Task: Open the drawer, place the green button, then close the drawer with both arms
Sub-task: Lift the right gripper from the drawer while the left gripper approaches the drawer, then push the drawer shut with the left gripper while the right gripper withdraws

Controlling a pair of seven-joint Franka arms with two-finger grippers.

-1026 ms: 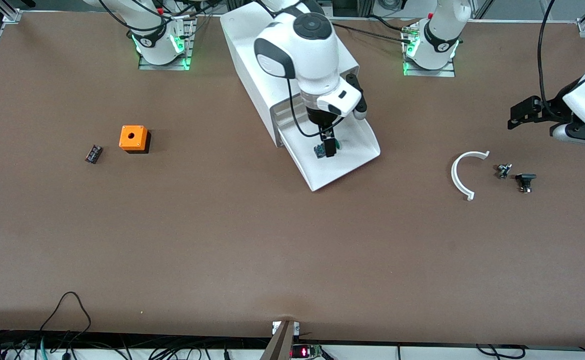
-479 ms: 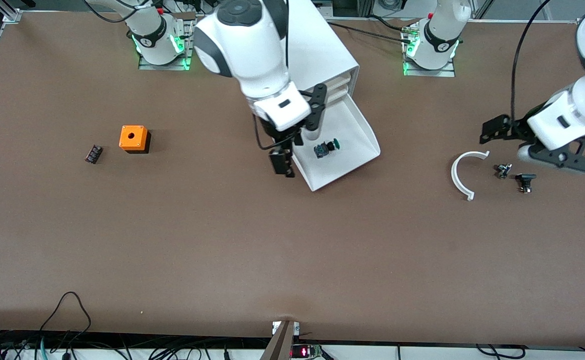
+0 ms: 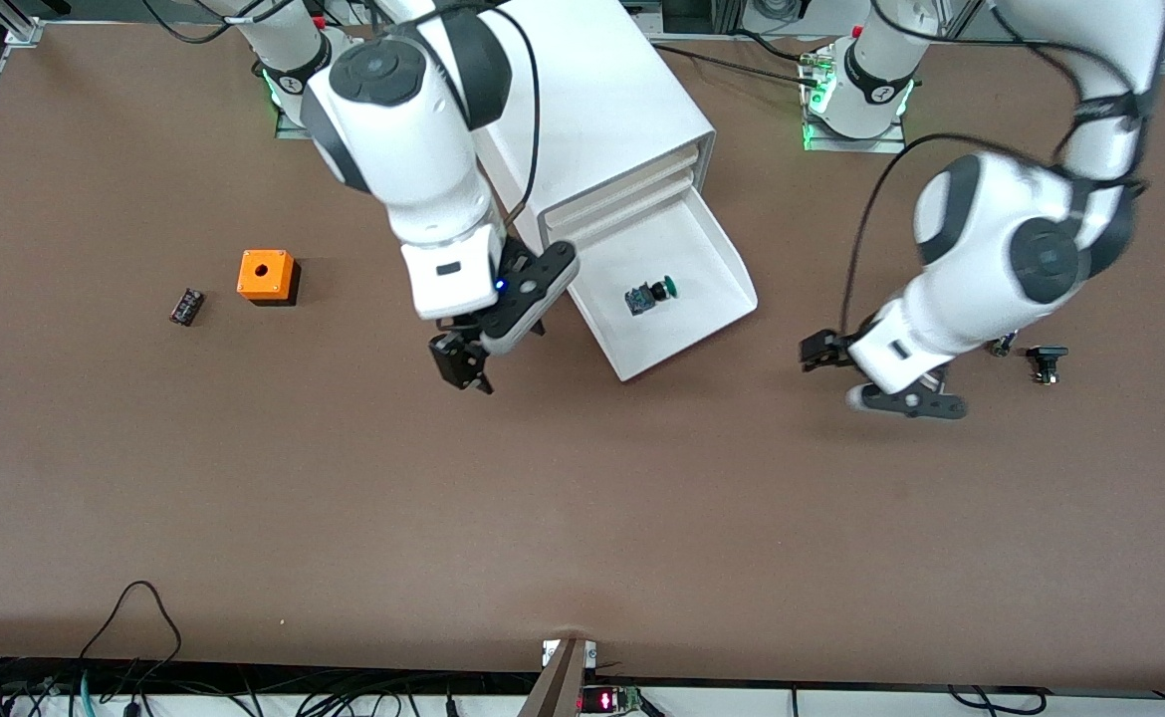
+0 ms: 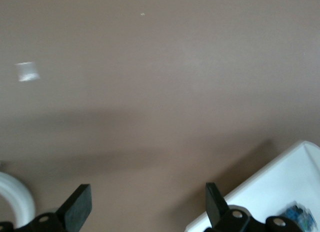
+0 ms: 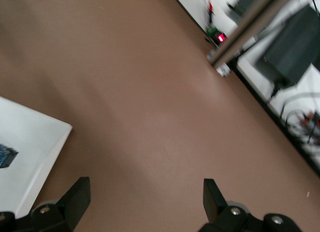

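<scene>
Drawer (image 3: pixel 677 289): bottom one of three in the white cabinet (image 3: pixel 592 119), pulled out toward the front camera, its tray open to view.
Button (image 3: pixel 650 295): lying on its side in the drawer, green cap toward the left arm's end, blue rear toward the right arm's end — nothing touching it.
Right gripper (image 3: pixel 460 364): over bare table just beside the drawer's corner, on the side toward the right arm's end; jaws spread wide, holding nothing. Its wrist view shows both fingers (image 5: pixel 75 197) apart over brown table, the drawer's edge at one side.
Left gripper (image 3: pixel 826 351): over the table between the drawer and the small parts at the left arm's end; jaws spread wide, empty. Its wrist view shows the drawer's corner with a bit of the button's blue part (image 4: pixel 299 216).
Orange cube (image 3: pixel 265 275): toward the right arm's end, a hole in its top.
Black part (image 3: pixel 185 306): just beside the cube, slightly nearer the front camera.
Black-capped part (image 3: pixel 1045 362): near the left arm's end — a smaller piece (image 3: pixel 999 346) beside it, partly hidden by the left arm.
</scene>
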